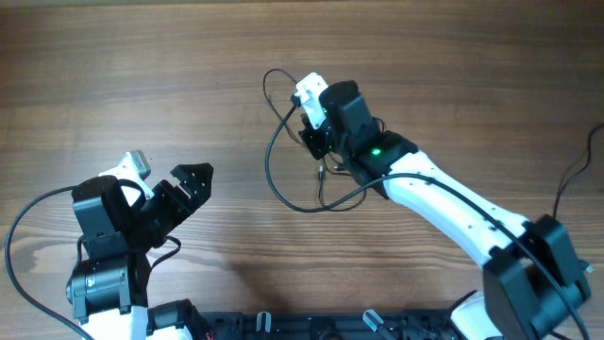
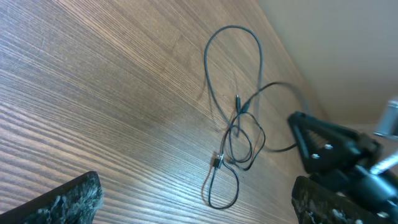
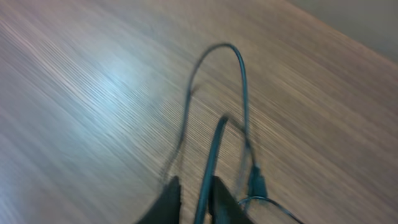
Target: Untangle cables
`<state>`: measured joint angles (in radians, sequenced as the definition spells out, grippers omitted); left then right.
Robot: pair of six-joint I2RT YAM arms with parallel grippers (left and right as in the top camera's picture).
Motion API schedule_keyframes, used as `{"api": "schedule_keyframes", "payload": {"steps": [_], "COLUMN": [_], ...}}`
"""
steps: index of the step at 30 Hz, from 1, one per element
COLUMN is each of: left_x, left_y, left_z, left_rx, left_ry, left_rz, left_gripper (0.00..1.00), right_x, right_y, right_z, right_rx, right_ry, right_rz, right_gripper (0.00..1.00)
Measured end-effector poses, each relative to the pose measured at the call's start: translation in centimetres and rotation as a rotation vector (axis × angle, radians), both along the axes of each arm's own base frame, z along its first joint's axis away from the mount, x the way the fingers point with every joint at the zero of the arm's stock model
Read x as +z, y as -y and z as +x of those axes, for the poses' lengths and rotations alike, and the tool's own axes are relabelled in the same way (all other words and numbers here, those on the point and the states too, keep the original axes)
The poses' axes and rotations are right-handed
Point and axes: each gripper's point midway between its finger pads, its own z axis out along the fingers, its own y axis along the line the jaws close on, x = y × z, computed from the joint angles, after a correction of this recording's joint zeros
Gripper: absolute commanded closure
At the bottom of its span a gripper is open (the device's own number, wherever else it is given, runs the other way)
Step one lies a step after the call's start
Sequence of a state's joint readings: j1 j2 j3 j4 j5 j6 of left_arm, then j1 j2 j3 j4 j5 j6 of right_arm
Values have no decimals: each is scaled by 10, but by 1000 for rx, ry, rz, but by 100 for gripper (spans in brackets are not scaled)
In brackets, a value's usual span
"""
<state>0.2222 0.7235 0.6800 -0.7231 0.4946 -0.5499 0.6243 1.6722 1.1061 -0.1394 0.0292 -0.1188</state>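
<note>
The cables [image 1: 270, 156] are thin black wires lying in loose loops on the wooden table, with a small crossing knot near the middle in the left wrist view [image 2: 237, 118]. My right gripper [image 1: 316, 142] sits over the top of the loops. In the right wrist view its fingers [image 3: 194, 182] are slightly open around one cable strand [image 3: 214, 146] that rises from between them, and a small plug [image 3: 256, 182] lies beside them. My left gripper [image 1: 168, 175] is open and empty, well to the left of the cables; its jaws [image 2: 199, 205] are spread wide above the table.
The right arm [image 1: 444, 203] stretches from the lower right across the table to the centre. A thicker black arm cable [image 1: 19, 246] curves at the lower left, and a thin loose cable lies at the right edge. The right gripper shows in the left wrist view [image 2: 323, 149].
</note>
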Motion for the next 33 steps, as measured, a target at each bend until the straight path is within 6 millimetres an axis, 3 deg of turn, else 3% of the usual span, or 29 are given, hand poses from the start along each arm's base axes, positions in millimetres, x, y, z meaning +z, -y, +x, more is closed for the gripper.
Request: {"api": "schedule_keyframes", "payload": {"steps": [2,4,8,14,23,26,30,33], "left_x": [0,0,0,0,0,0,0,0], "left_y": [0,0,0,0,0,0,0,0], "left_z": [0,0,0,0,0,0,0,0], "left_rx": [0,0,0,0,0,0,0,0], "left_ry": [0,0,0,-1,-1,-1,-2,-3], "left_rz": [0,0,0,0,0,0,0,-1], "left_gripper": [0,0,0,0,0,0,0,0], "right_x": [-19,-42,-77,-81,-91,-102,-131,-129], "right_y": [4,7,6,-7,-6,-10,-10,-15], "right_z": [3,5,0,-5,-13,-14,-18,-13], "right_rx": [-7,1,42,95,126,141,157,161], "right_ry": [-14,-40,-84,-50,-90,-109,-161,-135], "right_rz": [-52,-109,-186,-230,-242,-238,-257,-242], "right_gripper": [66,44,26,17,18,22,44,96]}}
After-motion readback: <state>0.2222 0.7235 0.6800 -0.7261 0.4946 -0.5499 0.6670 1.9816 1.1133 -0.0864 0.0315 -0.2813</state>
